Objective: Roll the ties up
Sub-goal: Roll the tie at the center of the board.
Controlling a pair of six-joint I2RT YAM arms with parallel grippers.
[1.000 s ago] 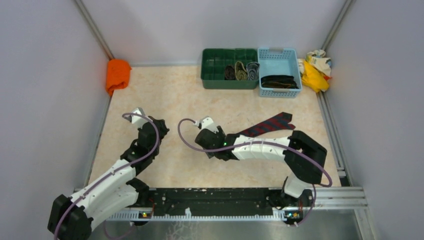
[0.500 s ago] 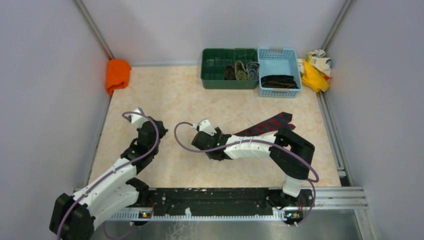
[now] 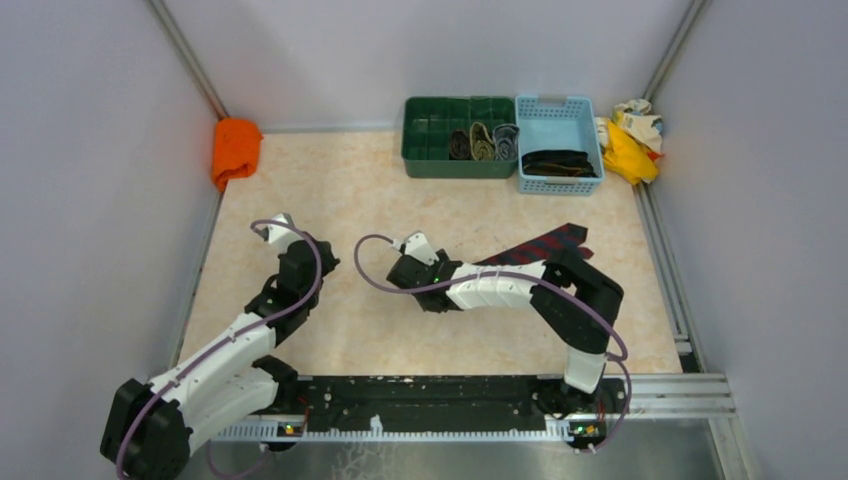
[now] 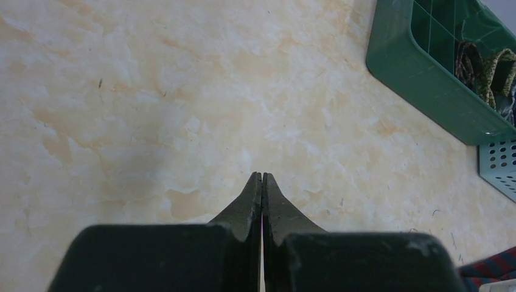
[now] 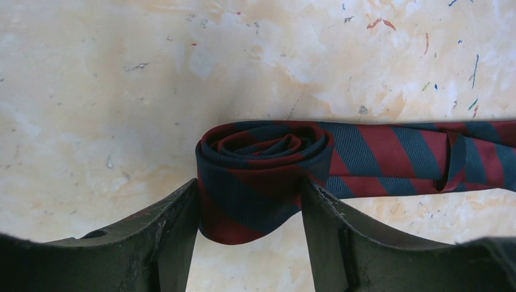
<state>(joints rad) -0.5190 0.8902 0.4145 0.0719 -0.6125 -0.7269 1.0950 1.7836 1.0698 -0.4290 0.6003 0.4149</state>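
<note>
Left gripper (image 4: 262, 176) shut over marbled table (image 4: 152, 109)
Far right, green tray (image 4: 426, 79) holds rolled ties (image 4: 487, 67); pale basket (image 4: 496, 167) beside it; striped tie (image 4: 493, 267) nearer.

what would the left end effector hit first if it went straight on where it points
Probably the bare tabletop: the shut left end effector seems angled down at it, nothing lying ahead. The green compartment tray sits off to the right of that line.

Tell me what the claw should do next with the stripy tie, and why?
Probably turn the roll one more wrap toward the flat tail. The right claw grips a small coil of the red-and-navy tie, but a long stretch lies unrolled.
</note>
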